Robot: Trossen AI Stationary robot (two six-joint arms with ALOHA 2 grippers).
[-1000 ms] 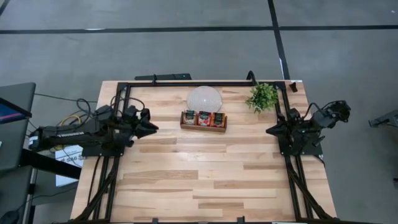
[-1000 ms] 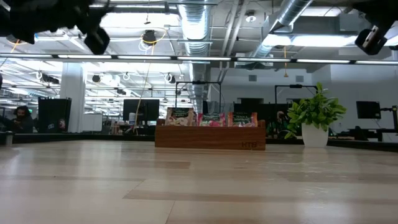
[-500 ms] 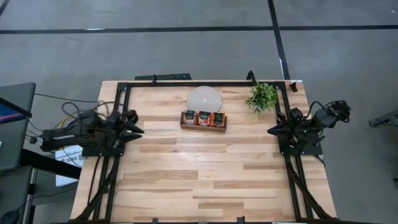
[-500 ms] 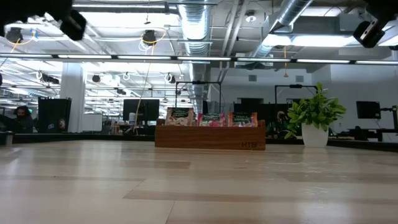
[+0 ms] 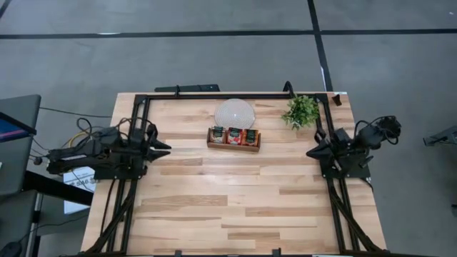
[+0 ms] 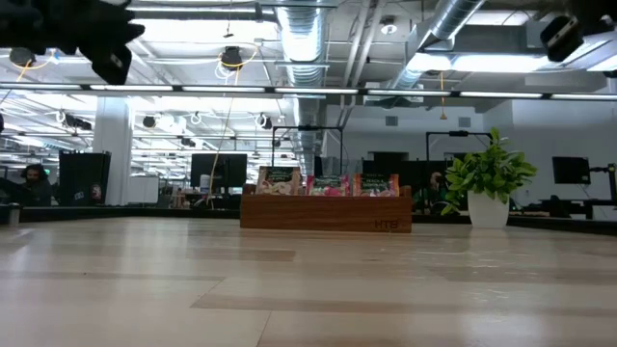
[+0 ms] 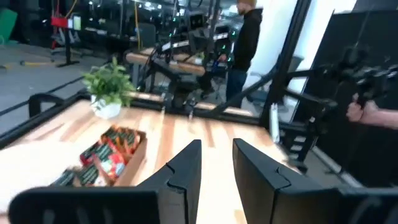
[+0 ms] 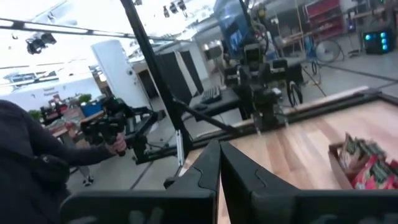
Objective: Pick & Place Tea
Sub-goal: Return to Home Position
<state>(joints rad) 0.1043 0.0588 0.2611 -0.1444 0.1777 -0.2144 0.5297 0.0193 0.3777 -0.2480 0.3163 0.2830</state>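
The tea sachets (image 5: 233, 135) stand upright in a brown wooden three-compartment tray (image 5: 233, 148) at the table's far middle. They are red ones and pale ones with green print. They also show in the low view (image 6: 326, 183), the left wrist view (image 7: 106, 158) and the right wrist view (image 8: 367, 165). My left gripper (image 5: 168, 148) hangs above the table's left side, pointing toward the right edge. It is open and empty (image 7: 216, 146). My right gripper (image 5: 308, 152) hangs above the right side, pointing toward the left edge. It is shut and empty (image 8: 219, 146).
A round white dish (image 5: 235, 113) lies just behind the tray. A small potted plant (image 5: 301, 111) stands to the tray's far right. A black frame (image 5: 214, 96) runs along the table's edges. People stand beyond the table (image 7: 249, 37), and one hand holds a device (image 8: 115, 143).
My left gripper has drawn back toward the table's left edge, then come a little way right again, ending left of where it was. The tray and the sachets have kept still.
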